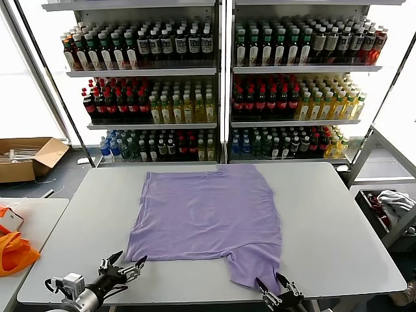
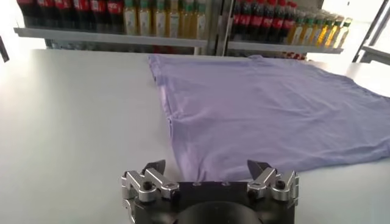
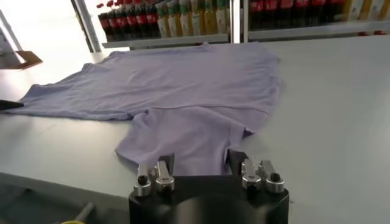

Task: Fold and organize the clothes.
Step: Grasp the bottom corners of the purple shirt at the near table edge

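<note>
The lavender T-shirt (image 1: 208,218) lies flat on the white table (image 1: 338,221), plain side up, with one sleeve reaching toward the front edge. My left gripper (image 1: 127,264) is open, low at the front left, just short of the shirt's near left corner (image 2: 201,164). My right gripper (image 1: 276,284) is open at the front edge, right at the hem of the near sleeve (image 3: 183,137). Neither holds anything. In the left wrist view the gripper (image 2: 207,169) faces the shirt's edge; in the right wrist view the gripper (image 3: 201,159) faces the sleeve.
Shelves of drink bottles (image 1: 221,91) stand behind the table. Bright orange fabric (image 1: 13,250) lies on a side table at the left. A white-and-red cloth heap (image 1: 393,205) sits in a bin at the right. A cardboard box (image 1: 26,159) lies on the floor.
</note>
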`<move>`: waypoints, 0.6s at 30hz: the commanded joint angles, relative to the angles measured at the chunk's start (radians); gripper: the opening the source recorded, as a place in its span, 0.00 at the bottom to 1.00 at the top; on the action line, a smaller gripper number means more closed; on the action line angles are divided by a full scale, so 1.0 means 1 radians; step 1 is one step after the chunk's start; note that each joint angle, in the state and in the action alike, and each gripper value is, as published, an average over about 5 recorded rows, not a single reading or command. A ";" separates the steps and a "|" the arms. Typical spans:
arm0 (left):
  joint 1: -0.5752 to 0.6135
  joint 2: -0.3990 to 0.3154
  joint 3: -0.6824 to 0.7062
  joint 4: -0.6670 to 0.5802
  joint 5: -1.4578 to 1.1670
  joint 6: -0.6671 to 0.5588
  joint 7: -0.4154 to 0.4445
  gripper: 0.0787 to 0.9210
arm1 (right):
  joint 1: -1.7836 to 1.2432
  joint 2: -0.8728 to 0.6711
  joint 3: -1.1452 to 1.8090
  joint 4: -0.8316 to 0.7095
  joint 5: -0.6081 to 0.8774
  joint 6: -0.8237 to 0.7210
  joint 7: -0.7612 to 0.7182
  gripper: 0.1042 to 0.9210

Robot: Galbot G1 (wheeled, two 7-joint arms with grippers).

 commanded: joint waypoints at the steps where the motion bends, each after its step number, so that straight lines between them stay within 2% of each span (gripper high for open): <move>1: -0.011 0.003 0.008 0.028 -0.004 -0.002 -0.007 0.88 | 0.003 0.002 -0.011 -0.003 0.041 -0.010 0.007 0.30; 5: -0.019 0.003 0.009 0.034 -0.009 -0.005 -0.007 0.85 | -0.002 0.004 -0.010 -0.008 0.038 -0.004 0.003 0.16; 10: -0.022 -0.002 0.018 0.037 -0.009 -0.008 -0.004 0.69 | -0.004 0.003 -0.010 -0.010 0.035 0.001 0.000 0.02; 18: -0.019 -0.003 0.027 0.051 0.005 -0.015 0.014 0.43 | -0.006 0.006 -0.007 -0.001 0.034 0.014 -0.009 0.00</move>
